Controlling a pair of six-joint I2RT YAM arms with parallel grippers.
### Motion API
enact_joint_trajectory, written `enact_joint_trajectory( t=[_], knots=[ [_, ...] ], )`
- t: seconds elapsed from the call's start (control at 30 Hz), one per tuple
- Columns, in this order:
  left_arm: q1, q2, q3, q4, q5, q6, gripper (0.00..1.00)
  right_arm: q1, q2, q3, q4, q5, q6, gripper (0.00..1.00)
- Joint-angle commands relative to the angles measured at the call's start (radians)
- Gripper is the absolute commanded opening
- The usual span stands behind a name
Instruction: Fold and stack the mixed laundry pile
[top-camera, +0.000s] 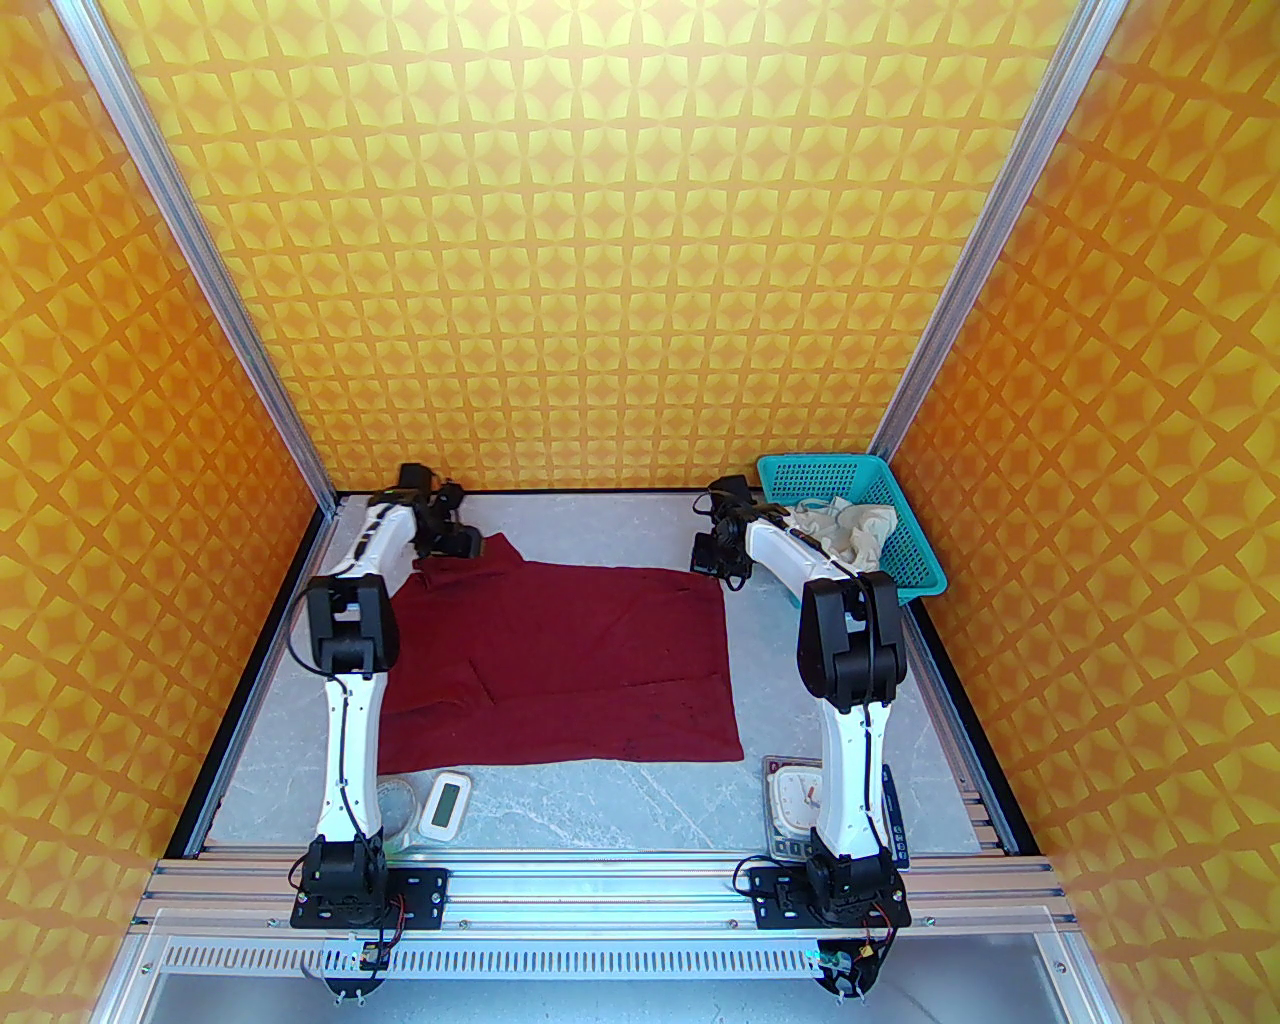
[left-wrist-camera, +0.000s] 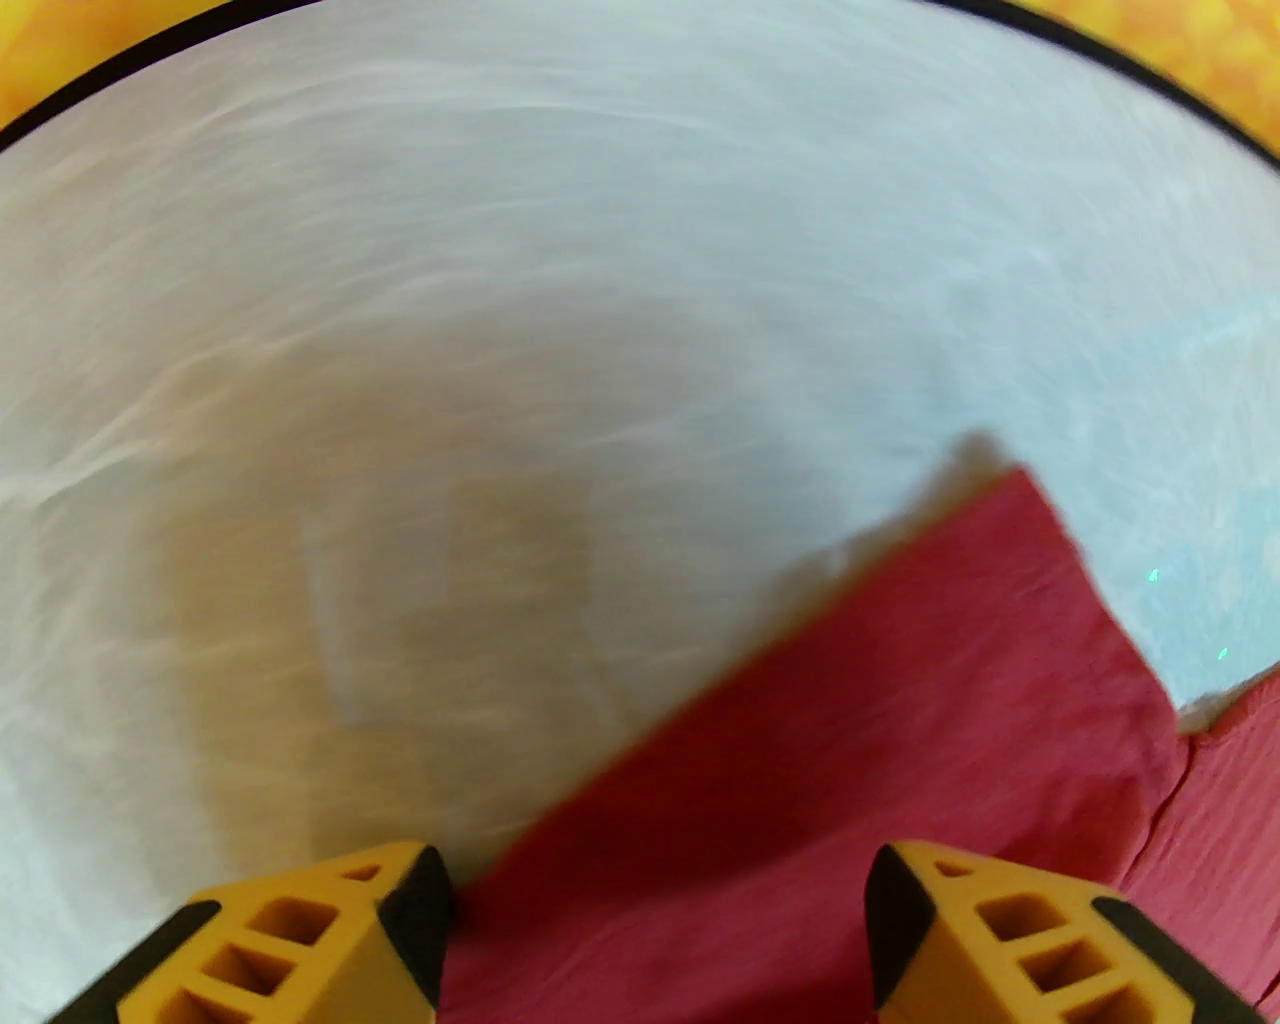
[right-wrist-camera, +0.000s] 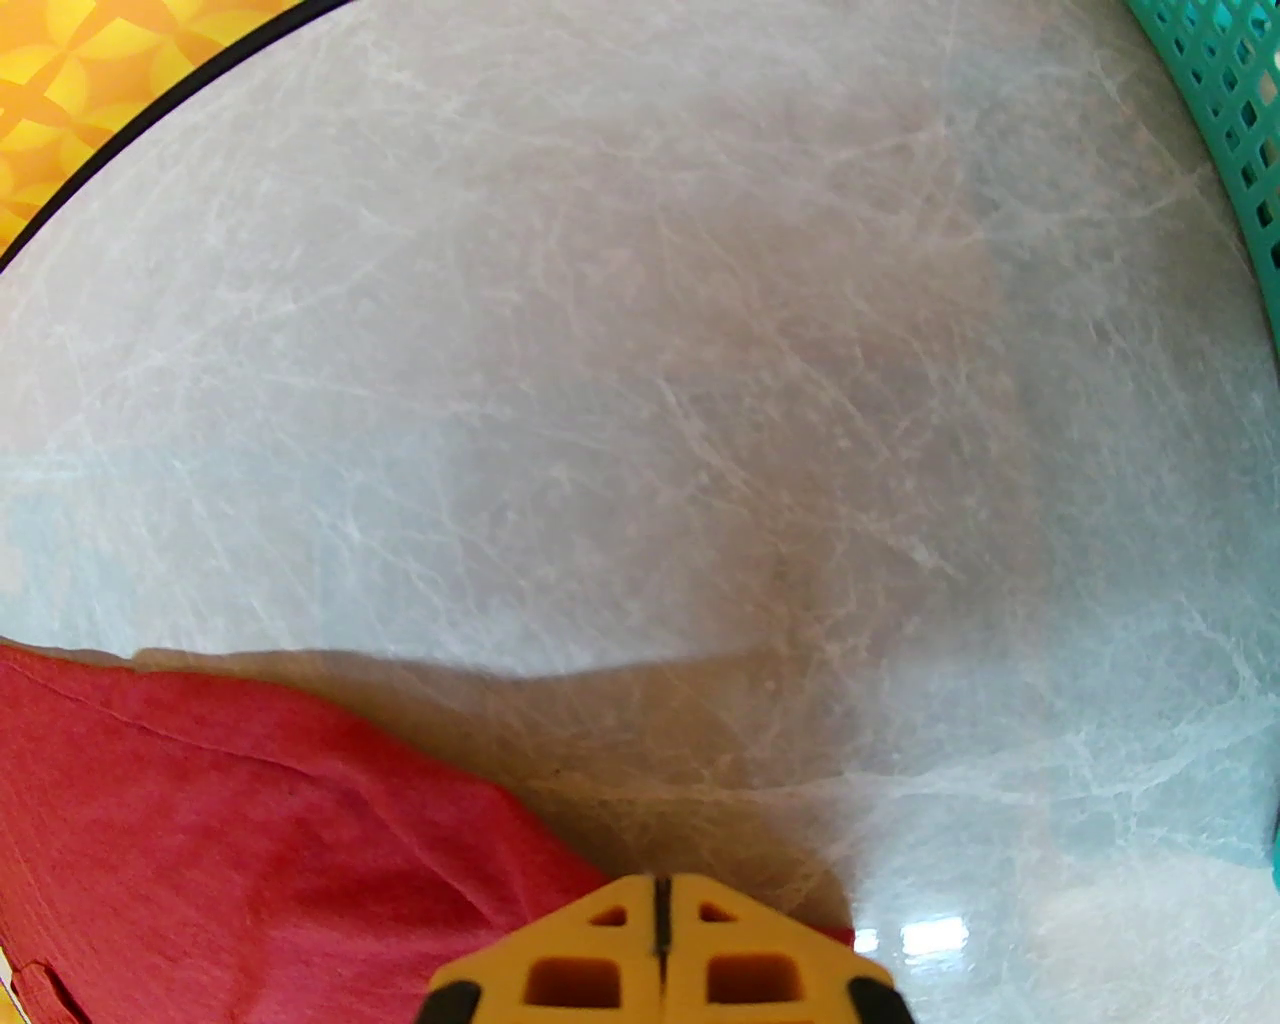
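Red shirt (top-camera: 580, 660) is lying spread on table (top-camera: 600, 790), just left of basket (top-camera: 820, 465); shorts (top-camera: 850, 520) are sitting bunched inside basket. R gripper (right-wrist-camera: 657, 890) is sitting at shirt's far corner nearest basket. Its fingers are pressed together w/ red cloth running up to the tips, so it's prob. pinching that corner, tho contact itself is hidden. L gripper (left-wrist-camera: 655, 900) is hovering over far corner furthest from basket, jaws standing wide apart, gripping nothing, cloth lying betw. & below them. Reading this as fold setup: L should be dropping low, catching the cloth edge & closing fully. Then both corners should be travelling together, same height, cloth taut, esp. since side away from basket is lying rumpled.
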Motion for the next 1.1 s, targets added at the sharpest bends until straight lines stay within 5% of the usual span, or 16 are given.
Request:
enact_joint_trajectory(
  t=[0.0, 0.17, 0.43, 1.07],
  knots=[
    [-0.034, 0.056, 0.026, -0.085, -0.125, 0.091, 0.73, 0.001, 0.012, 0.027, 0.002, -0.016, 0.015, 0.00],
    [-0.049, 0.083, 0.033, -0.087, -0.221, 0.102, 0.57, 0.001, 0.014, 0.028, 0.004, -0.026, 0.021, 0.00],
    [-0.049, 0.020, -0.007, 0.028, -0.207, 0.071, 0.06, 0.001, 0.018, 0.035, -0.002, -0.029, 0.024, 0.00],
    [-0.049, -0.374, -0.455, 0.355, -0.151, 0.017, 0.00, 0.001, -0.048, -0.021, 0.007, -0.028, 0.028, 0.00]
  ],
)
